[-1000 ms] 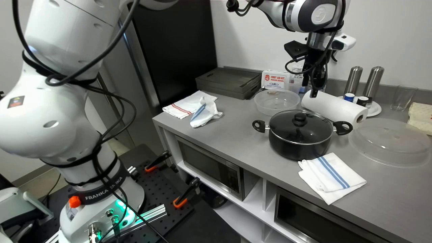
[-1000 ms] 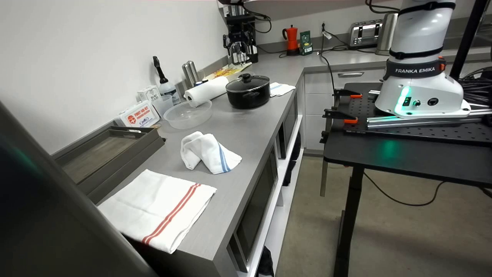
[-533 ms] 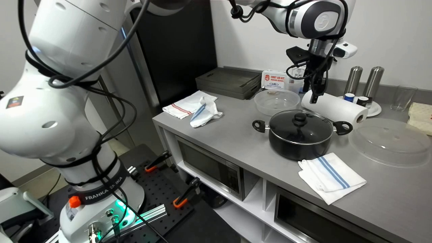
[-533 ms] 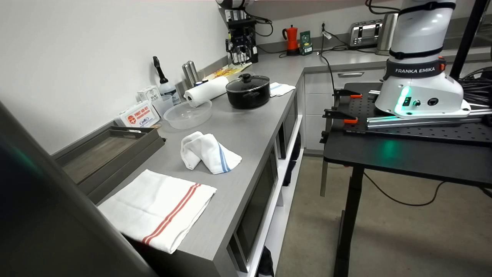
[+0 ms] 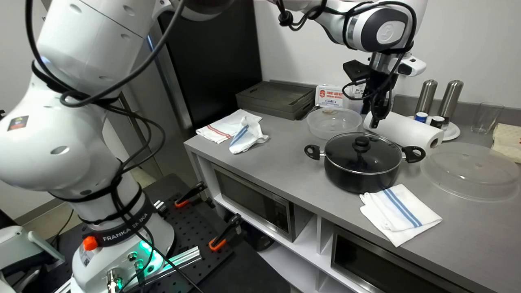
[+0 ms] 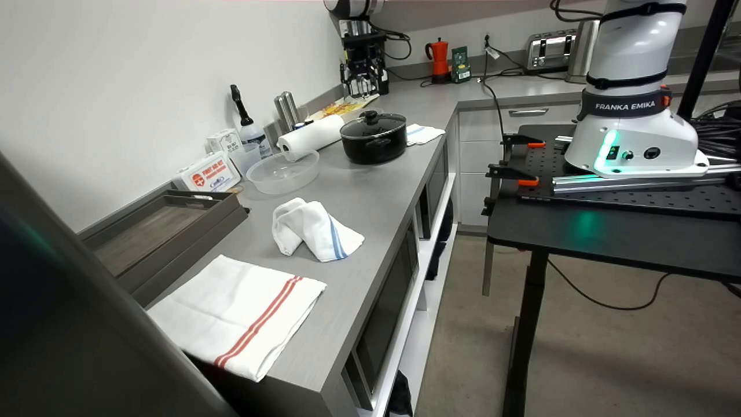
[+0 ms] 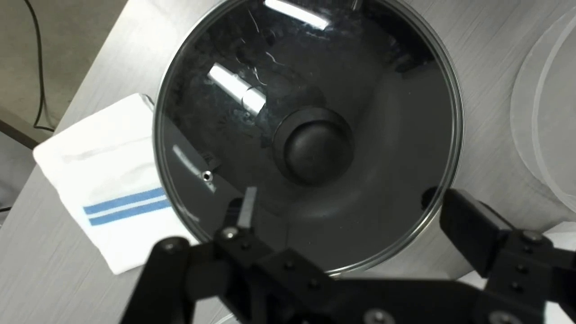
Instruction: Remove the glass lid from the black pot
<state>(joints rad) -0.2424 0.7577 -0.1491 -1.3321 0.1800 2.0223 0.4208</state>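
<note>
Lowered slightly since the earlier frame, the gripper (image 7: 351, 202) is now held above the worktop (image 5: 285, 154), higher than the black pot (image 5: 360, 181) and near it. Both the pot and its glass lid (image 5: 364, 162) have been left where they were: the lid is seated on the pot, with its round dark knob (image 7: 318, 150) turned up. The jaws are spread wide, and a broad gap is seen between them in the wrist view. Counted from the knob there, one jaw is placed between 7 and 8 o'clock, in front of the glass, and the other at 4 o'clock, by the rim. In both exterior views, the jaws are shown apart from the lid. Around the pot, in an exterior view, a clear plastic bowl (image 5: 333, 133) is set at 11 o'clock, a roll of paper towels (image 5: 401, 128) is laid between 1 and 2, a clear plastic cover (image 5: 470, 175) is placed at 3, and a folded white cloth with blue stripes (image 5: 399, 215) is laid just beside the pot at 5. Farther off, two more cloths (image 5: 249, 136) are left between 9 and 10, with a dark tray (image 5: 281, 96) at 10.
</note>
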